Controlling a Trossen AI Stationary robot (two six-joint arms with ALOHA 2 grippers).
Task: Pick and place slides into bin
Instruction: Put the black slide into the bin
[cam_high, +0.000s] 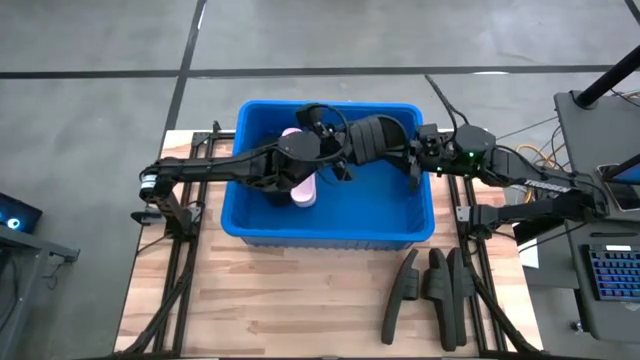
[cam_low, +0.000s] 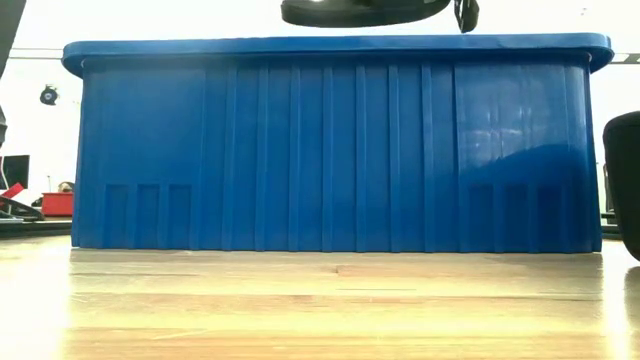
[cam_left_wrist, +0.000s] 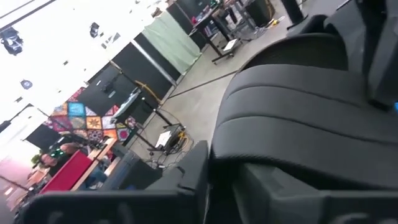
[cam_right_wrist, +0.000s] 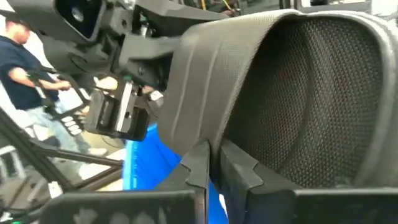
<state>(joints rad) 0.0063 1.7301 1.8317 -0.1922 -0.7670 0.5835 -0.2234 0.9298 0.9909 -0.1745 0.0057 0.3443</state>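
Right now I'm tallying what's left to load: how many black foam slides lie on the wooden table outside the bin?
3, side by side on the table in front of the big blue plastic bin: left slide, middle slide, right slide. More may hide under the arms.

The bin (cam_high: 330, 225) is bright blue, its walls ribbed in vertical bands. Inside lies a pale pink slide (cam_high: 302, 190); a black slide (cam_high: 375, 135) hangs over it — its sole a fine woven-looking texture. At five o'clock, three more black slides (cam_high: 432, 290) lie on the pale wood-grain counter (cam_high: 280, 310).
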